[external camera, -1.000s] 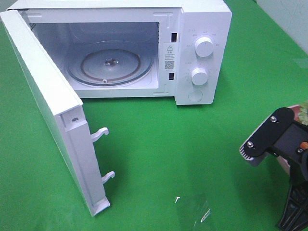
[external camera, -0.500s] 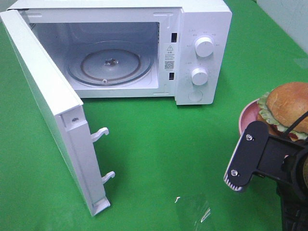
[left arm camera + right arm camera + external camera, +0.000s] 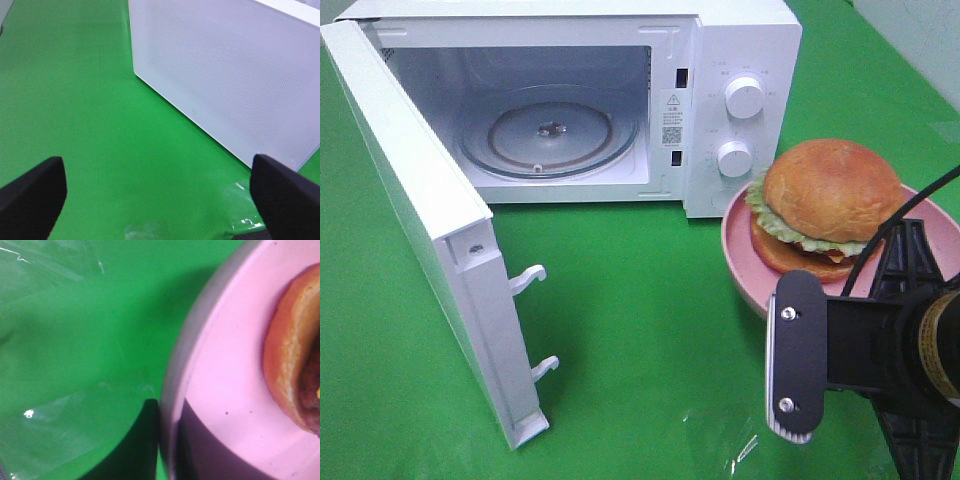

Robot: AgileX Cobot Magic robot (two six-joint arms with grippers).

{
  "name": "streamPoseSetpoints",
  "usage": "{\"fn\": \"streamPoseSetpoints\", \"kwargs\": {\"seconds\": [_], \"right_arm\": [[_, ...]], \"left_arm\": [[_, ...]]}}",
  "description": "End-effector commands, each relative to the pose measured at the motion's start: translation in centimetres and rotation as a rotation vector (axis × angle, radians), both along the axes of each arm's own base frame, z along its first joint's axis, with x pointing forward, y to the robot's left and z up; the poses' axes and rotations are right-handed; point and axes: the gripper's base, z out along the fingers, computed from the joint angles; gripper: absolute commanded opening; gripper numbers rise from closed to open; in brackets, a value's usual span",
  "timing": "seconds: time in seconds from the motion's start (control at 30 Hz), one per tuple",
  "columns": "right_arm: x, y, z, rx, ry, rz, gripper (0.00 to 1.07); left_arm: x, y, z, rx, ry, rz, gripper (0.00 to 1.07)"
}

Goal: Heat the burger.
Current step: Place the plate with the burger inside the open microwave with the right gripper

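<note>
My right jaws grip the rim of the pink plate [image 3: 740, 262] bearing the burger [image 3: 825, 205], near the open microwave [image 3: 745, 50]'s dials, while my left jaws stand wide over the green table [image 3: 640, 310].

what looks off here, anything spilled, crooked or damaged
Nothing spilled or damaged. The burger sits whole on the pink plate and the microwave door stands wide open. Only oddity: a wrinkled clear film lying on the green cloth near the front edge.
</note>
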Motion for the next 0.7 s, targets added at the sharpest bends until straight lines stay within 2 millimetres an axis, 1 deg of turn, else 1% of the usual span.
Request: {"fn": "streamPoseSetpoints", "kwargs": {"seconds": [0.03,0.07,0.1,0.27,0.33,0.37,0.4,0.5,0.53,0.7], "right_arm": [[0.2,0.4,0.5,-0.058,-0.052,0.178,0.01],[0.2,0.4,0.5,-0.058,-0.052,0.178,0.01],[0.1,0.9,0.5,-0.067,-0.062,0.277,0.01],[0.1,1.2,0.5,-0.068,-0.07,0.339,0.01],[0.1,1.6,0.6,-0.073,-0.085,0.424,0.01],[0.1,1.6,0.6,-0.073,-0.085,0.424,0.01],[0.0,1.7,0.6,-0.086,-0.095,0.479,0.01],[0.0,1.8,0.6,-0.094,-0.1,0.506,0.0],[0.0,2.0,0.6,-0.103,-0.109,0.548,0.0],[1.1,1.4,0.7,-0.086,-0.122,0.563,0.0]], "left_arm": [[0.0,0.0,0.0,-0.009,-0.009,0.001,0.91],[0.0,0.0,0.0,-0.009,-0.009,0.001,0.91],[0.0,0.0,0.0,-0.009,-0.009,0.001,0.91],[0.0,0.0,0.0,-0.009,-0.009,0.001,0.91],[0.0,0.0,0.0,-0.009,-0.009,0.001,0.91],[0.0,0.0,0.0,-0.009,-0.009,0.001,0.91],[0.0,0.0,0.0,-0.009,-0.009,0.001,0.91],[0.0,0.0,0.0,-0.009,-0.009,0.001,0.91],[0.0,0.0,0.0,-0.009,-0.009,0.001,0.91],[0.0,0.0,0.0,-0.009,-0.009,0.001,0.91]]}}
